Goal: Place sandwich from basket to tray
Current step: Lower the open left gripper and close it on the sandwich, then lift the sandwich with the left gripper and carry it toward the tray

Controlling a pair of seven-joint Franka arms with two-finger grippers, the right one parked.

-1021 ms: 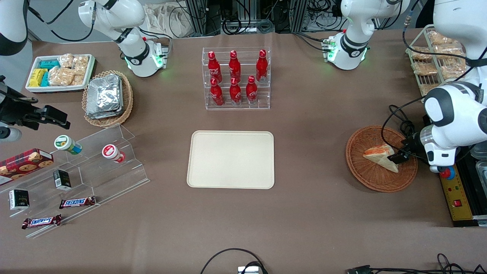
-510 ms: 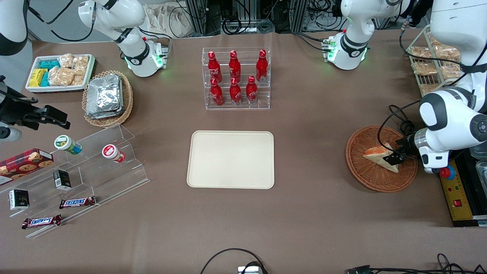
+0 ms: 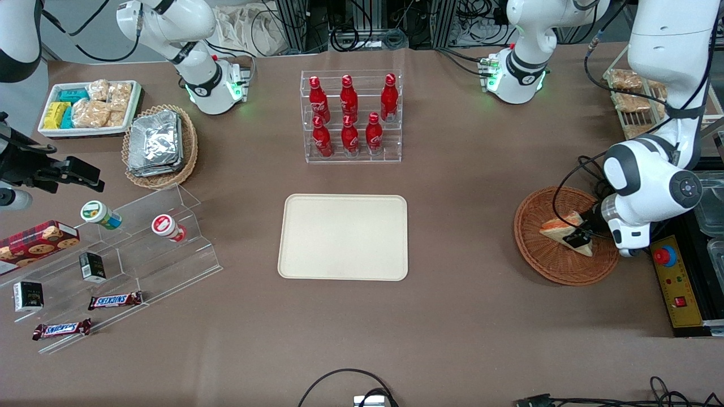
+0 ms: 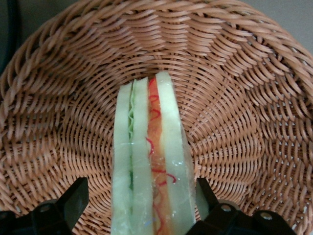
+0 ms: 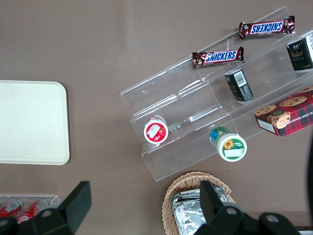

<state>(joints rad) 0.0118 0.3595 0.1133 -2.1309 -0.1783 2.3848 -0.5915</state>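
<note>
Reaching into the basket (image 3: 565, 234), the left arm's gripper (image 4: 139, 210) sits low, its fingers spread on either side of the sandwich (image 4: 149, 161), one on each bread face, not yet pressing as far as can be seen. The sandwich stands on edge in the basket, its long axis running straight away from the gripper. The tray (image 3: 343, 237) lies well apart from the basket, toward the parked arm's end of the table (image 3: 464, 316), with bare tabletop between them.
</note>
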